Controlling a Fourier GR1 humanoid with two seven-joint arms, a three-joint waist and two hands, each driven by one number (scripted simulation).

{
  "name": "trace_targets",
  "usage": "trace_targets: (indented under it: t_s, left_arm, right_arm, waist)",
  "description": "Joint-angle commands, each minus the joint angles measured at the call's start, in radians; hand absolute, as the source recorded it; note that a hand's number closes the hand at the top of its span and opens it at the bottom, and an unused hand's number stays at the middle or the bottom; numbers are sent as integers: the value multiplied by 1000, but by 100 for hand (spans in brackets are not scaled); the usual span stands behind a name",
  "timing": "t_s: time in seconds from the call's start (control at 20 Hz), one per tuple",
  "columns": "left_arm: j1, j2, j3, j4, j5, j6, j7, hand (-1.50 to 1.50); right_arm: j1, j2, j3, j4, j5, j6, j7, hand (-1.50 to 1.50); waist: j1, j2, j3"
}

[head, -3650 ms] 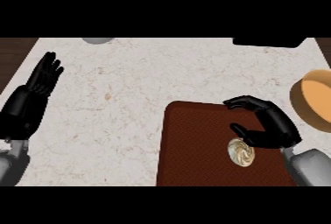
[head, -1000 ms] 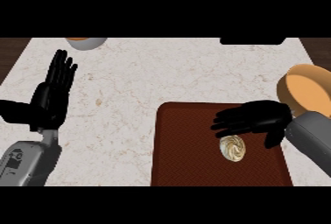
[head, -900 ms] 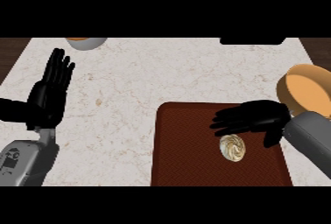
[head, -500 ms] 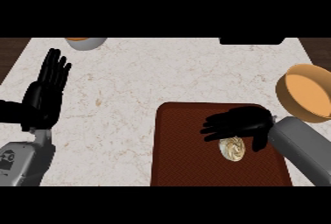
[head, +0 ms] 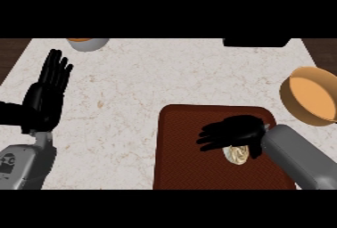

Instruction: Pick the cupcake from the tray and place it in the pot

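While the cupcake (head: pixel 237 154) peeks out beneath, the right hand (head: pixel 230 132) hovers, fingers spread.

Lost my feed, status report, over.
Right hand over cupcake on tray, not yet lifted. Left hand open, resting at left. Pot to the right, path unobstructed.

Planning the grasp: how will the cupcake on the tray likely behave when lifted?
The cupcake looks small beside the right robot hand, so probably light. Its swirled top suggests soft frosting, likely easy to smear. It seems squat, so tipping on the tray appears unlikely.
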Motion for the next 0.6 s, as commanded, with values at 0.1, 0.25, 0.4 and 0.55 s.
trace_targets:
  t_s: [0.1, 0.25, 0.4, 0.55]
  left_arm:
    - [15, -27, -4, -11, -9, -8, -21, 0]
    - [-5, -33, -16, -29, -24, 25, 35, 0]
    - [-7, -30, 12, 48, -36, 4, -46, 0]
    - [-58, -38, 2, 28, -41, 27, 22, 0]
  right_arm:
    - [4, 21, 48, 10, 67, -41, -164, 150]
    - [62, 45, 48, -44, 46, -95, -166, 150]
    - [104, 4, 46, -96, 42, -107, -186, 150]
    - [109, 9, 39, -110, 57, -118, -173, 150]
  waist:
    - [2, 9, 10]
    - [0, 7, 10]
    - [-15, 9, 9]
    - [-15, 8, 10]
